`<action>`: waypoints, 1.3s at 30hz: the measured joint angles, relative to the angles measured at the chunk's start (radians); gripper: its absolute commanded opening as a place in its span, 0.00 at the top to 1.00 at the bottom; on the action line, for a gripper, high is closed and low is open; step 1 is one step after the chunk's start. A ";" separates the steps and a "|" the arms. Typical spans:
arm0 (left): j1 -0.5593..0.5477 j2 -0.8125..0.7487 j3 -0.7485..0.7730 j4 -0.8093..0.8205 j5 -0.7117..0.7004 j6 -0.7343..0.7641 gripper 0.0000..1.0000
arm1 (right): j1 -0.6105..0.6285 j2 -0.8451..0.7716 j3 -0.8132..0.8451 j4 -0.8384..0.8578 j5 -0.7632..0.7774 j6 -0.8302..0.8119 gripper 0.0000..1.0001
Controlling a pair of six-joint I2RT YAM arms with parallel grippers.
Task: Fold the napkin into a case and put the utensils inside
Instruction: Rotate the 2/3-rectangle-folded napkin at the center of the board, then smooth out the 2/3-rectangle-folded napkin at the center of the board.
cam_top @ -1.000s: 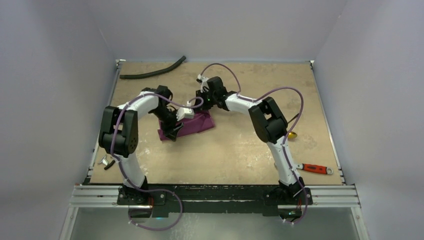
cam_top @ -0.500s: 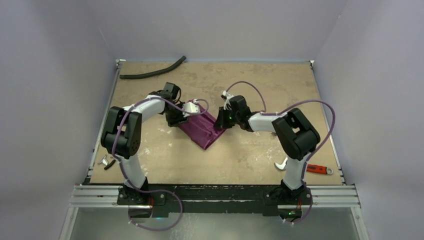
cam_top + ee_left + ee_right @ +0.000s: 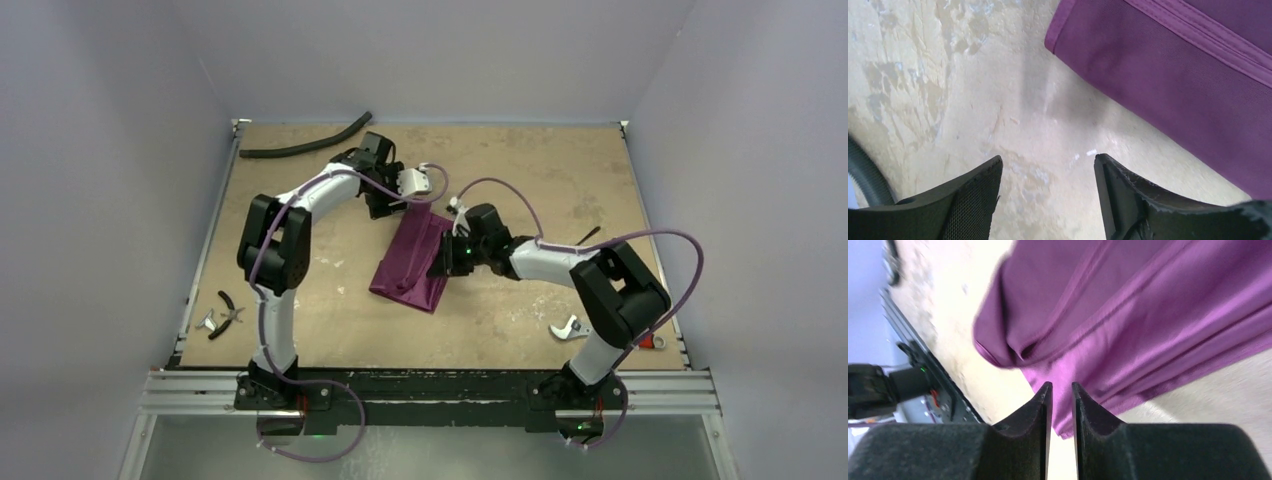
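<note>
The plum-purple napkin [image 3: 412, 262] lies folded into a long strip on the table, running from back to front. In the left wrist view the napkin's [image 3: 1168, 65] hemmed edge fills the upper right. My left gripper [image 3: 397, 205] hovers at the strip's far end; the left gripper [image 3: 1048, 165] is open over bare table. My right gripper [image 3: 441, 262] sits at the strip's right edge. In its wrist view the right gripper [image 3: 1061, 386] has a narrow gap with nothing pinched, and the napkin [image 3: 1128, 315] lies past its tips. Of the utensils, only a thin dark handle [image 3: 590, 235] shows.
A black hose [image 3: 305, 145] lies at the back left. A tool with silver jaws [image 3: 570, 328] and a red handle [image 3: 655, 342] sits near the right arm's base. Small black pliers [image 3: 228, 313] and a silvery piece [image 3: 207, 322] lie at the front left edge.
The napkin has been turned. My left gripper moved toward the back, off the cloth. My right gripper swung toward me along the napkin's right side.
</note>
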 measured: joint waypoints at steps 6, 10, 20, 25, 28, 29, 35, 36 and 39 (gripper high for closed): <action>0.003 -0.135 0.000 -0.142 0.040 -0.029 0.12 | -0.087 -0.019 0.170 -0.035 -0.008 -0.013 0.80; -0.003 -0.234 -0.026 -0.232 0.121 -0.048 0.11 | -0.106 0.033 0.237 -0.020 -0.006 -0.013 0.88; -0.219 -0.299 -0.310 -0.298 0.199 -0.089 0.16 | -0.161 0.204 0.237 -0.045 0.051 -0.030 0.98; -0.256 -0.296 -0.334 -0.261 0.186 -0.102 0.22 | -0.183 0.203 0.222 -0.039 0.063 -0.031 0.99; -0.262 -0.293 -0.333 -0.235 0.182 -0.113 0.34 | -0.192 0.203 0.208 -0.027 0.071 -0.031 0.99; -0.264 -0.289 -0.333 -0.232 0.183 -0.113 0.37 | -0.194 0.203 0.202 -0.019 0.069 -0.031 0.99; -0.277 -0.256 -0.333 -0.238 0.202 -0.127 0.44 | -0.201 0.203 0.180 0.028 0.063 -0.028 0.99; -0.279 -0.253 -0.333 -0.240 0.207 -0.131 0.46 | -0.202 0.203 0.175 0.036 0.059 -0.027 0.99; -0.279 -0.248 -0.333 -0.245 0.224 -0.140 0.51 | -0.204 0.203 0.165 0.056 0.052 -0.026 0.99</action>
